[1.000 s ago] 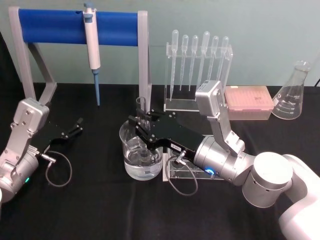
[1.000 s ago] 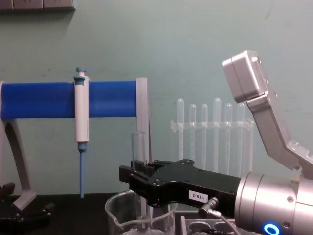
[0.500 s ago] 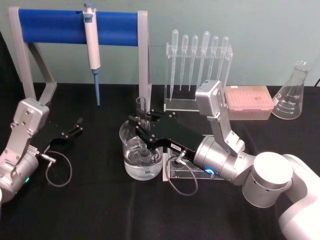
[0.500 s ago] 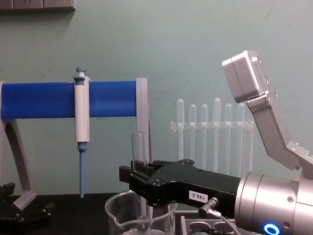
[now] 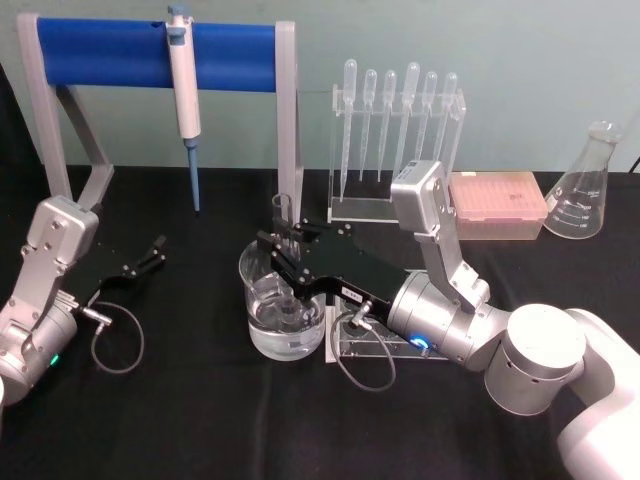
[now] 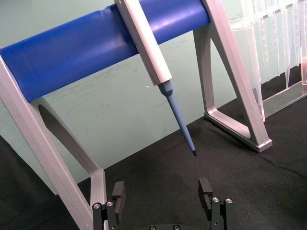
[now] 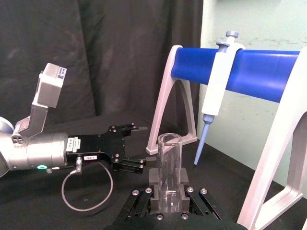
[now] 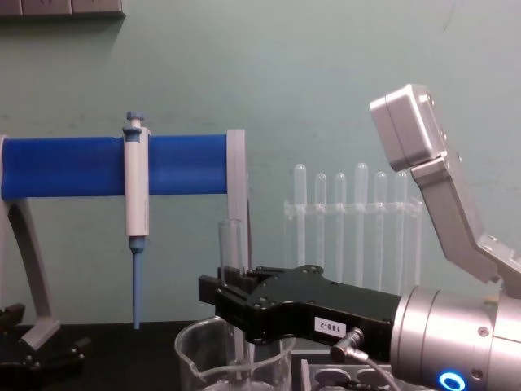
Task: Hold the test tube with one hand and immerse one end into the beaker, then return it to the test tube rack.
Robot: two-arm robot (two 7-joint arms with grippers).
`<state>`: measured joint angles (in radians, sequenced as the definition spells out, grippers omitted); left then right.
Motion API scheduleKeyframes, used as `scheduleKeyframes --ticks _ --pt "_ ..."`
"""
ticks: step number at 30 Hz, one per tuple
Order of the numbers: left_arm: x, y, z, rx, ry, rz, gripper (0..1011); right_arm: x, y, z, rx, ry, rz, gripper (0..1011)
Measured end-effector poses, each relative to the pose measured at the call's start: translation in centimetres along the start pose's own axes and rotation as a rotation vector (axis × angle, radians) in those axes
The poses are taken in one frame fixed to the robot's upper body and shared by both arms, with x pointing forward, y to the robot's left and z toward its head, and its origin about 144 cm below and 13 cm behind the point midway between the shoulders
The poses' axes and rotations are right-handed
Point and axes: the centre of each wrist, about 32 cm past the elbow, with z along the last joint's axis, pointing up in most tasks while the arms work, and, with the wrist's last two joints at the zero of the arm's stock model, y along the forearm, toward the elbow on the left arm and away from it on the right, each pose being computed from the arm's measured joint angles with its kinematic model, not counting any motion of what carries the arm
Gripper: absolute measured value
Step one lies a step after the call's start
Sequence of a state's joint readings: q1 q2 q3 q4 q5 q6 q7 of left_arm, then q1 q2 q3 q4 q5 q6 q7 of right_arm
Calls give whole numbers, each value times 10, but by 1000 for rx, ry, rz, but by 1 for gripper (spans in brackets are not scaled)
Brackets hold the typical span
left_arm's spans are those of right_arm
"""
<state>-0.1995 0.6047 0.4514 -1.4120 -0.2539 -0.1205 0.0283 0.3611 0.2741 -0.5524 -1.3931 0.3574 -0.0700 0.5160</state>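
Glass tube [image 5: 283, 212] is standing vertical, rim upward, lower end dipping into the beaker [image 5: 260, 325]; right gripper [image 5: 284, 244] is clamping it below the rim; left gripper [image 5: 153, 252] is held above the table, jaws apart.

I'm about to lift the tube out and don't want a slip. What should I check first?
1. right gripper shut on the test tube: ok.
2. Tube upright: ok.
3. Tube's lower end in the water in the beaker: ok.
4. Tube free of the beaker's rim: cannot tell.
5. Free slot in the rack, partly under the right arm: cannot tell.
6. left gripper open, parked at left, away from the beaker: ok.
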Motion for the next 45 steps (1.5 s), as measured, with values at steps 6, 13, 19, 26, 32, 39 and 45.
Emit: scheduleKeyframes --ticks 6,13,19,26,32,39,45 --pt "0 0 0 0 0 0 1000 0 0 0 0 0 0 224" --pt "0 0 0 0 0 0 1000 0 0 0 0 0 0 224" --pt "0 0 0 0 0 0 1000 0 0 0 0 0 0 224" --pt "0 0 0 0 0 0 1000 0 0 0 0 0 0 224" --pt "0 0 0 0 0 0 1000 0 0 0 0 0 0 224" --pt "0 0 0 0 0 0 1000 0 0 0 0 0 0 224" --pt "0 0 0 0 0 0 1000 0 0 0 0 0 0 224"
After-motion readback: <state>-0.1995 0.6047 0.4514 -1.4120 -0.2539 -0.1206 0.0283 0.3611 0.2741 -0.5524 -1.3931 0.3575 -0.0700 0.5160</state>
